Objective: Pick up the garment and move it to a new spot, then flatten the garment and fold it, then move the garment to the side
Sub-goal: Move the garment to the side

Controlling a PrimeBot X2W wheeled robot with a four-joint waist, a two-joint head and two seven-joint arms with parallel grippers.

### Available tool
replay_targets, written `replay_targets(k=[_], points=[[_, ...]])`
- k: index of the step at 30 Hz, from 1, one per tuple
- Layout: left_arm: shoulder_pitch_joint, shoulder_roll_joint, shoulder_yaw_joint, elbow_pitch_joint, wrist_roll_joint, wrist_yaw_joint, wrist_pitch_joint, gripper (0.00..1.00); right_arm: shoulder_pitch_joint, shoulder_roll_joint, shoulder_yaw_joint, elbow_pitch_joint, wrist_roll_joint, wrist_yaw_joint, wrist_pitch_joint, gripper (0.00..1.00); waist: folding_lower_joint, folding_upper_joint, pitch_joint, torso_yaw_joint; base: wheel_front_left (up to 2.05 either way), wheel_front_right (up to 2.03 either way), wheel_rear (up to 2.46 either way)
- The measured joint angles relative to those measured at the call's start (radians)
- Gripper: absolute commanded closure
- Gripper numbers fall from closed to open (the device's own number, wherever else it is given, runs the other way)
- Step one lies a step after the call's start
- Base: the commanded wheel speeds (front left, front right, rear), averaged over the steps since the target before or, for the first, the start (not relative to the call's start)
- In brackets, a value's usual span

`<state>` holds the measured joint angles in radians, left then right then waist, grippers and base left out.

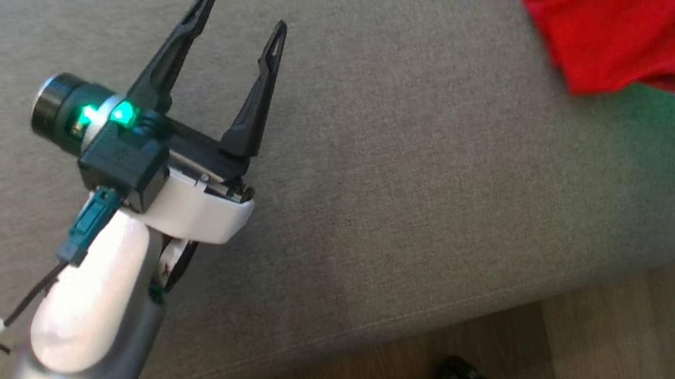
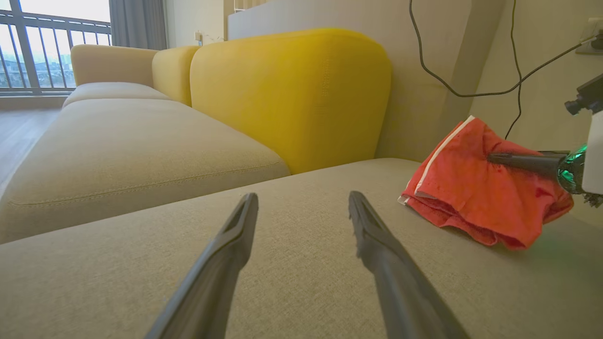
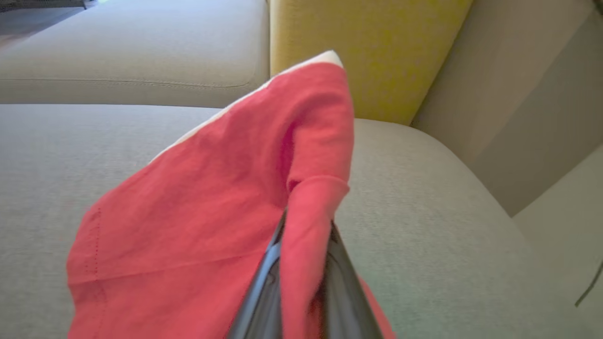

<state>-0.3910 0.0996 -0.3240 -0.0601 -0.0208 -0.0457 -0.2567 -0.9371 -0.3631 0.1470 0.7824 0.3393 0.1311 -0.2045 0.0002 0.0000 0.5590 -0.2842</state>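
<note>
The left claw (image 1: 244, 8) hovers over the grey-beige woven fabric sofa seat (image 1: 442, 163), its two dark fingers spread wide with nothing between them. In its wrist view the fingers point along the seat toward a rounded mustard-yellow fabric back cushion (image 2: 292, 94), with bare upholstery below them. A green light glows on the claw's dark wrist housing.

The crumpled red-orange fabric garment (image 2: 471, 197), edged with a white band, sits at the right end of the same seat, well apart from the left claw. Its lower folds rest on the cushion, and its upper part rises into a peak beside the pale wall.

The right claw (image 3: 306, 226) is closed narrow on the garment: a fold of the red cloth is pinched between its two fingers and stands up above the tips, while the rest of the cloth drapes away to one side. From the left wrist view this claw reaches in from the right, fingers level and buried in the upper side of the bundle.

A thin black cable (image 2: 452, 89) hangs down the wall behind the sofa. Pale wooden plank floor (image 1: 612, 348) shows in front of the seat's edge.
</note>
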Motion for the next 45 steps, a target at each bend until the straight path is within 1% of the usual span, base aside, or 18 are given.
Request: replay_targets(k=[5,7,18,19,20,21,22,31,36,38,42,45], points=[[-0.022,0.003,-0.006,-0.012,0.002,-0.006,0.000,0.00,-0.021,-0.027,-0.048,0.033,0.018,0.000,-0.028,1.00,-0.0001,0.0000,0.047,-0.023,0.00,0.00,0.00],[-0.023,0.005,-0.009,-0.015,0.002,-0.006,0.000,0.00,-0.022,-0.027,-0.052,0.035,0.035,0.000,-0.035,1.00,-0.0001,0.0000,0.058,-0.028,0.00,0.00,0.00],[-0.022,0.013,-0.013,-0.015,0.001,0.002,0.000,0.00,-0.039,-0.026,-0.065,0.037,0.030,0.000,-0.047,1.00,-0.0002,0.0000,0.070,-0.035,0.00,0.00,0.00],[-0.022,0.013,-0.014,-0.014,0.001,0.002,0.000,0.00,-0.039,-0.026,-0.073,0.036,0.025,0.000,-0.047,0.80,-0.0002,0.0000,0.069,-0.034,0.00,0.00,0.00],[-0.022,0.012,-0.014,-0.014,0.000,0.003,0.000,0.00,-0.039,-0.026,-0.080,0.036,0.021,0.000,-0.047,0.54,-0.0002,0.0000,0.068,-0.033,0.00,0.00,0.00],[-0.022,0.012,-0.015,-0.014,0.000,0.003,0.000,0.00,-0.039,-0.026,-0.082,0.035,0.017,0.000,-0.047,0.10,-0.0002,0.0000,0.065,-0.031,0.00,0.00,0.00],[-0.022,0.012,-0.016,-0.014,0.000,0.005,0.000,0.00,-0.038,-0.026,-0.085,0.030,0.007,0.000,-0.048,0.00,-0.0002,0.0000,0.064,-0.029,0.00,0.00,0.00],[-0.020,0.000,-0.018,-0.009,-0.019,0.017,0.000,0.00,-0.033,-0.017,-0.149,-0.018,-0.060,0.000,-0.048,0.00,-0.0002,0.0000,0.031,-0.008,0.00,0.00,0.00],[-0.004,-0.012,-0.016,-0.002,-0.042,0.028,0.000,0.00,0.003,0.011,-0.160,-0.105,-0.088,0.000,-0.048,0.00,-0.0003,0.0000,-0.019,0.007,0.00,0.00,0.00],[0.013,-0.019,-0.013,0.000,-0.054,0.030,0.000,0.00,0.039,0.027,-0.151,-0.146,-0.099,0.000,-0.048,0.00,-0.0003,0.0000,-0.048,0.015,0.00,0.00,0.00],[0.043,-0.035,-0.003,0.001,-0.076,0.048,0.000,0.00,0.115,0.063,-0.138,-0.239,-0.107,0.000,-0.048,0.00,-0.0003,0.0000,-0.110,0.040,0.00,0.00,0.00],[0.063,-0.042,0.010,0.000,-0.094,0.061,0.000,0.00,0.167,0.078,-0.127,-0.298,-0.128,0.000,-0.051,0.00,-0.0004,0.0000,-0.157,0.066,0.00,0.00,0.00]])
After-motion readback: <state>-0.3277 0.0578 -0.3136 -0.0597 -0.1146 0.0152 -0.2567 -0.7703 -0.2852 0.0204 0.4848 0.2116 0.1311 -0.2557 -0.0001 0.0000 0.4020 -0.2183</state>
